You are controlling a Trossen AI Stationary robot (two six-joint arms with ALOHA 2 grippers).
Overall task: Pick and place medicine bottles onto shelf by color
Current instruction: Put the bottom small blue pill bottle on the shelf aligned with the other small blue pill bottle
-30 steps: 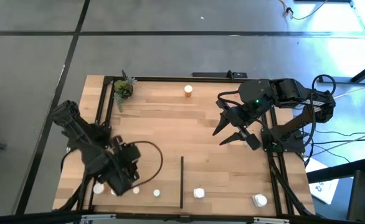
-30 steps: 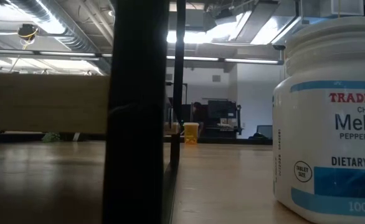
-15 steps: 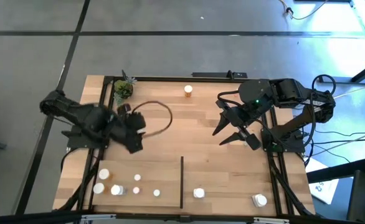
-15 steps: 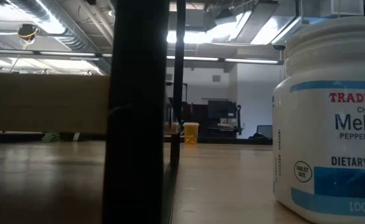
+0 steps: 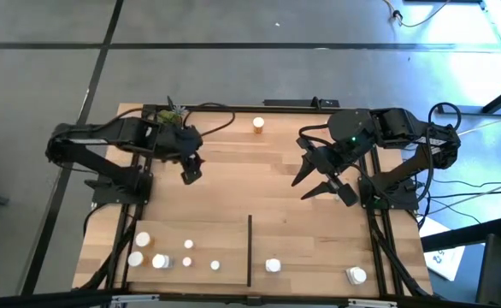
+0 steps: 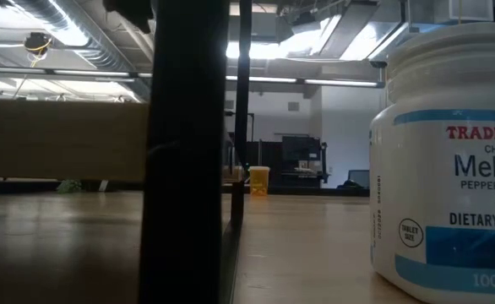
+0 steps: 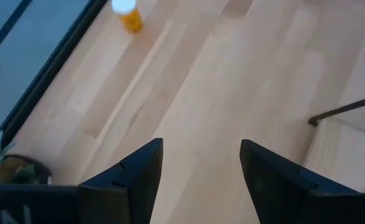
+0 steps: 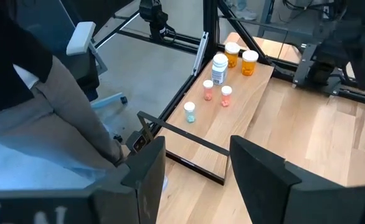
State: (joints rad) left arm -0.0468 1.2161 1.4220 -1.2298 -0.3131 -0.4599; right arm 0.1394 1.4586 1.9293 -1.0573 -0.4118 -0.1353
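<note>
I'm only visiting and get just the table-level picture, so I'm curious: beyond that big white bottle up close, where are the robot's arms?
Observer: The left gripper hangs over the table near the potted plant, fingers open, holding nothing.
Operator: And the other arm?
Observer: The right gripper hovers over the table's right half, fingers open and empty too.
Operator: Any more bottles?
Observer: Six small bottles stand grouped on the left arm's side of the divider strip.
</note>
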